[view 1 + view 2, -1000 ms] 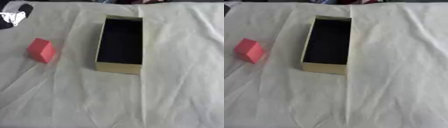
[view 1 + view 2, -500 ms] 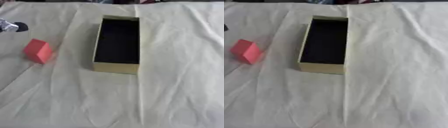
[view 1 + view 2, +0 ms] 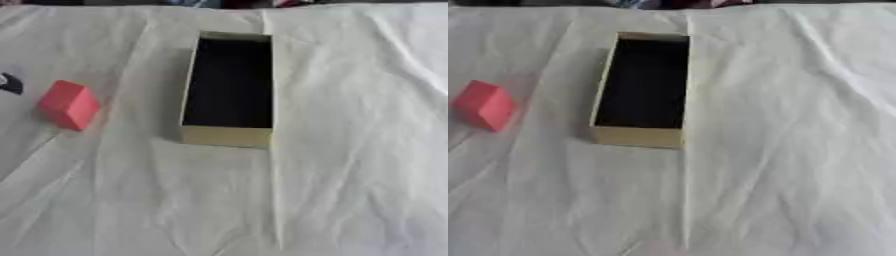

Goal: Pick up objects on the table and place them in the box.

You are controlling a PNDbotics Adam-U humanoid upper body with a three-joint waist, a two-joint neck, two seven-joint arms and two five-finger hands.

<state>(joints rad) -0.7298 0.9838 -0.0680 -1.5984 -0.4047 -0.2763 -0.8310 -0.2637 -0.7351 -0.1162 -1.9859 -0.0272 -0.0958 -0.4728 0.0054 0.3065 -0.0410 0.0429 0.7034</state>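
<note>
Left eye: my left hand (image 3: 9, 83) shows only as a dark sliver at the left edge, lower than half a second ago and nearer the red block (image 3: 68, 104); I cannot tell its fingers' state. Right eye: the block sits left of the open box (image 3: 637, 136), apart, on the white cloth (image 3: 798, 150).

White-clothed table (image 3: 350, 150) (creased) bears open box (image 3: 227, 136) and red block (image 3: 68, 104).

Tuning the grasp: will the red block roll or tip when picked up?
The red block has flat faces and sharp edges, so it likely won't roll. It looks squat, so tipping seems unlikely. It probably holds its shape. It lies on wrinkled white cloth, which may bunch under a push.
</note>
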